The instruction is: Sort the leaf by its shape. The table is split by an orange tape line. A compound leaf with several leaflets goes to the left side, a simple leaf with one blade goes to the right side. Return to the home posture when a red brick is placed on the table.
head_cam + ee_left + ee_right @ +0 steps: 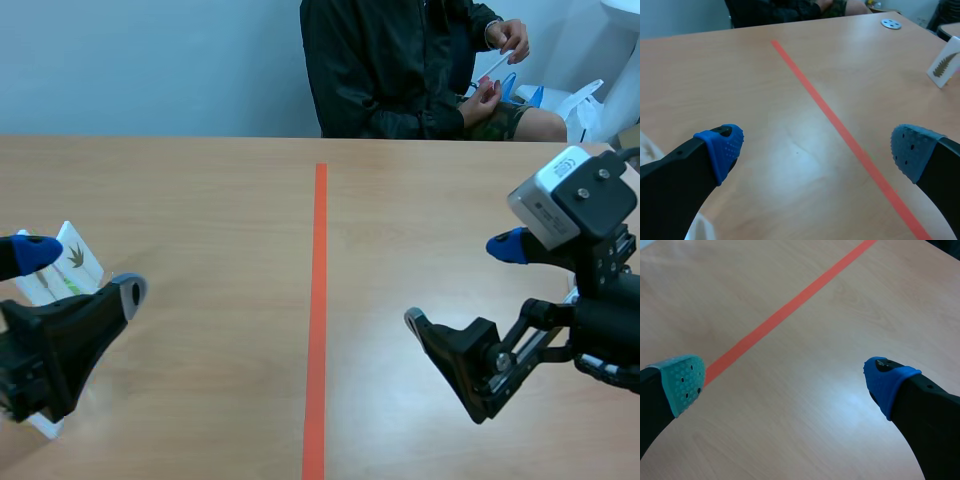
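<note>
- Closest to me: left pincer (817, 149) is spread wide with nothing in it. Right pincer (786, 382) is the same. Both hang over bare bench (200, 200).
- The task's thing: a white leaf card (78, 258) stands on the left side, just behind the left pincer. The print looks several-fingered, so I'd call it sorted.
- My worry: that pincer sits so close that a careless swing could tip the card or shove it.
- The tape line (318, 300) runs down the middle with nothing on it.
- Past it, on the right side, a second card (944, 64) shows a feathery, fern-ish leaf. If that's compound, it's on the wrong side, but it's too small for me to call.
- Far end: a person (380, 70) holds something pale in their hands (482, 98). Reaching out just as those hands come down would be bad.
- No red brick in any view, so I reckon it's not time to go home.
</note>
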### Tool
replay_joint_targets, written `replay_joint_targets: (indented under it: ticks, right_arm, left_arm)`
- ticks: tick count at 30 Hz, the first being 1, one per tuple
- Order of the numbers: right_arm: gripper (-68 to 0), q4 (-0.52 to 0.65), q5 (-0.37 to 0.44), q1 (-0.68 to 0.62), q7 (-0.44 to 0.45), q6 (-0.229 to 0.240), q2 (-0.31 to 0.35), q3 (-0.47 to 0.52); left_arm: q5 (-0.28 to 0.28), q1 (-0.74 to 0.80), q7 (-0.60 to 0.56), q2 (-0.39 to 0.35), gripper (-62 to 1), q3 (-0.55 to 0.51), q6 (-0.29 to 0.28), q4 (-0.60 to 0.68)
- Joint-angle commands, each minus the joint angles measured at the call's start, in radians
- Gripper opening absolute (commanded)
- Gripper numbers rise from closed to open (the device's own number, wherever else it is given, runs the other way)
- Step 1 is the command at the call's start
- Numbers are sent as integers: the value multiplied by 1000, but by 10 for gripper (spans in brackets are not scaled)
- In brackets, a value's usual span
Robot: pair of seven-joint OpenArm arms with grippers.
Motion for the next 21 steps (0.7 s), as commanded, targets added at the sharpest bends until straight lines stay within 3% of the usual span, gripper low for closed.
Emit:
replay_joint_targets:
  ticks: [1,5,9,14,21]
  right_arm:
    - [4,2,7,12,15,-1,2,3]
    - [4,2,8,12,24,-1,2,3]
    - [4,2,8,12,34,-1,2,3]
    - [4,2,8,12,34,-1,1,3]
    - [4,2,8,12,37,0,-18,3]
  left_arm:
    - [-9,-21,-7,0,14,32,3,-4]
    - [6,-58,2,0,14,117,63,-6]
    - [95,-89,2,0,14,201,138,-8]
    - [161,-105,5,0,14,284,258,-13]
    - [186,-114,25,-1,14,331,280,-14]
